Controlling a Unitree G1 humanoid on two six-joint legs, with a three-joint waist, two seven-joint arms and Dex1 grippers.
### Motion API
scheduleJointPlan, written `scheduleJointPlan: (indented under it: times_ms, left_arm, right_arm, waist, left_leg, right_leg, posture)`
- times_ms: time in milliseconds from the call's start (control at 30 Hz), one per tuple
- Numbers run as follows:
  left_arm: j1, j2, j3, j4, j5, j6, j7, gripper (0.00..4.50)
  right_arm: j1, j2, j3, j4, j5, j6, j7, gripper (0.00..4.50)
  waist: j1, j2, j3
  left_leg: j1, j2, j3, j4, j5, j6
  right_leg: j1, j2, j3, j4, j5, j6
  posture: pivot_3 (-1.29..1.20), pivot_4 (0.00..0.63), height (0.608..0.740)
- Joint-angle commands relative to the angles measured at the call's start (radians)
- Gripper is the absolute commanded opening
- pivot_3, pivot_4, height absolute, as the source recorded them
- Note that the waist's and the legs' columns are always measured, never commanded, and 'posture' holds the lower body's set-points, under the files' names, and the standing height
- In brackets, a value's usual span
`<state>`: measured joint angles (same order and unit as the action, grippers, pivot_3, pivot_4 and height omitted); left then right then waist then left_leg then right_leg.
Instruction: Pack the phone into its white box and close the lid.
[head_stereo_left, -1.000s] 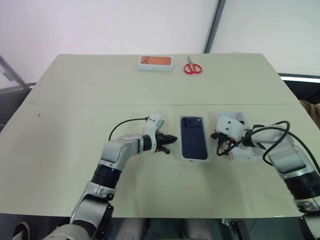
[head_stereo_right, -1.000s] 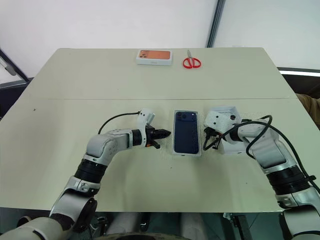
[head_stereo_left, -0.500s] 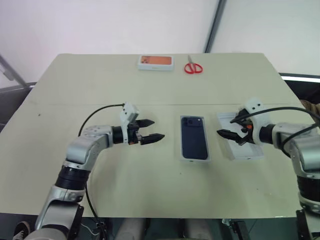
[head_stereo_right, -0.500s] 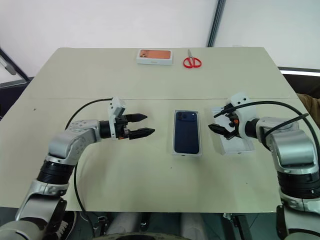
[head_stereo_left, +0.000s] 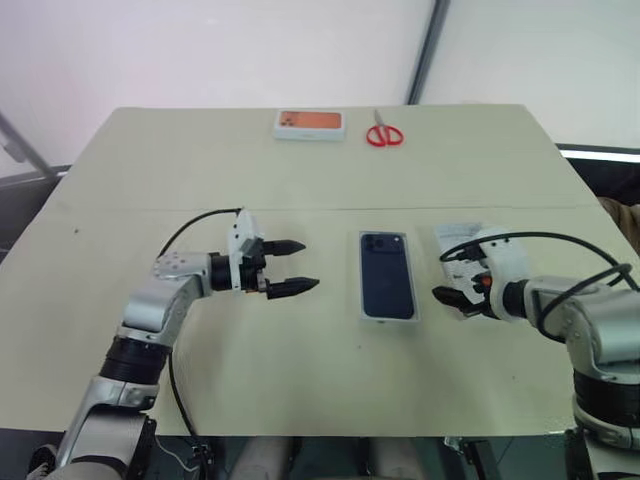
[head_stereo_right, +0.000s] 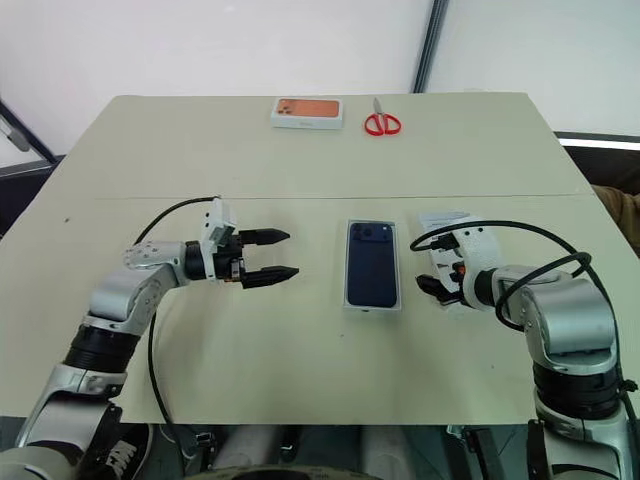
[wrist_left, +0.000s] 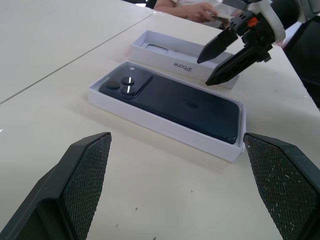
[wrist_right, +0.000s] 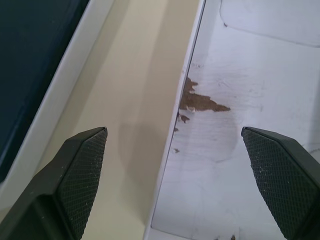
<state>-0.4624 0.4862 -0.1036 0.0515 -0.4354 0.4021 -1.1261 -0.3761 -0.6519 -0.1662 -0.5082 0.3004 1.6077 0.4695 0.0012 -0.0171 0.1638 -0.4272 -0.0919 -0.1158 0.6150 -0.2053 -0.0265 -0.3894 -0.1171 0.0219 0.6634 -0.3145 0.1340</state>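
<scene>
Pale beige and matte, the table (head_stereo_left: 300, 380) runs back to a white wall, with an orange-pictured box (head_stereo_left: 310, 123) and red-handled scissors (head_stereo_left: 385, 134) lying near its far edge. From the head views, the left gripper (head_stereo_left: 292, 265) hangs above bare tabletop left of the phone (head_stereo_left: 387, 276), its two black fingers spread wide and holding nothing; the right gripper (head_stereo_left: 452, 287) is also spread wide and empty, poised at the near left edge of the lid (head_stereo_right: 452, 250). The phone, slim and glossy dark blue, lies camera side up inside the white box (head_stereo_left: 389, 318), a shallow cardboard tray. In the left wrist view, two textured black pads (wrist_left: 80, 185) frame the boxed phone (wrist_left: 170, 102), with the lid (wrist_left: 170, 56) open side up just beyond it and the right gripper (wrist_left: 210, 62) over its rim. In the right wrist view, the pads (wrist_right: 80, 170) straddle the lid's thin wall (wrist_right: 175, 130); its white cardboard floor shows a torn brown patch.
</scene>
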Motion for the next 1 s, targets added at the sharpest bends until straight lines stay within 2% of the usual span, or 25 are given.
scheduleJointPlan:
  times_ms: [33,67,167,400,667,767,1000]
  left_arm:
    - [0.016,-0.004,0.006,-0.044,0.005,-0.034,0.008,4.46]
    - [0.019,-0.005,0.006,-0.047,0.006,-0.035,0.01,4.46]
    - [0.028,-0.006,0.01,-0.052,0.011,-0.042,0.018,4.5]
    - [0.044,-0.003,0.008,-0.074,0.012,-0.041,0.03,4.5]
    - [0.037,-0.005,0.012,-0.059,0.02,-0.044,0.05,4.5]
    - [0.031,-0.008,0.018,-0.053,0.013,-0.035,0.058,4.5]
    - [-0.001,-0.022,0.071,-0.015,-0.01,-0.029,0.112,4.5]
  right_arm:
    - [-0.027,0.004,-0.008,-0.021,0.031,0.007,-0.029,4.5]
    - [-0.029,0.005,-0.003,-0.021,0.036,0.007,-0.035,4.5]
    - [-0.024,0.01,0.013,-0.027,0.05,0.007,-0.058,3.7]
    - [0.0,0.05,0.046,-0.023,0.028,0.007,-0.134,0.03]
    - [-0.022,0.104,0.015,0.002,0.015,0.007,-0.192,0.03]
    - [-0.091,0.151,-0.055,0.037,-0.005,-0.002,-0.217,0.03]
    - [-0.283,0.306,-0.284,0.09,0.075,-0.043,-0.166,0.03]
  waist:
    - [-0.007,0.0,0.0]
    - [-0.011,0.0,0.0]
    - [-0.013,0.0,0.0]
    - [-0.014,0.0,0.0]
    - [-0.014,-0.001,-0.001]
    - [-0.018,0.0,0.0]
    - [-0.016,0.001,0.001]
  left_leg:
    - [0.0,0.0,0.0,0.0,0.0,0.0]
    - [0.0,0.0,0.0,0.0,0.0,0.0]
    - [0.0,0.0,0.0,0.0,0.0,0.0]
    - [0.0,0.0,0.0,0.0,0.0,0.0]
    - [0.001,0.0,0.0,0.0,0.0,0.0]
    - [0.001,0.0,0.0,0.0,0.0,0.0]
    - [0.0,0.0,0.0,0.0,0.0,0.0]
  right_leg:
    - [0.0,0.0,0.0,0.0,0.0,0.0]
    - [0.0,0.0,0.0,0.0,0.0,0.0]
    - [0.0,0.0,0.0,0.0,0.0,0.0]
    - [0.0,0.0,0.0,0.0,0.0,0.0]
    - [0.001,0.001,0.0,0.0,0.0,0.0]
    - [0.001,0.001,0.0,0.001,0.0,0.0]
    - [-0.001,0.001,0.0,0.001,0.0,0.0]
  posture:
    - [0.0,0.15,0.74]
    - [0.0,0.15,0.74]
    - [0.0,0.15,0.74]
    - [0.0,0.15,0.74]
    - [0.0,0.15,0.74]
    - [0.0,0.15,0.74]
    - [0.0,0.15,0.74]
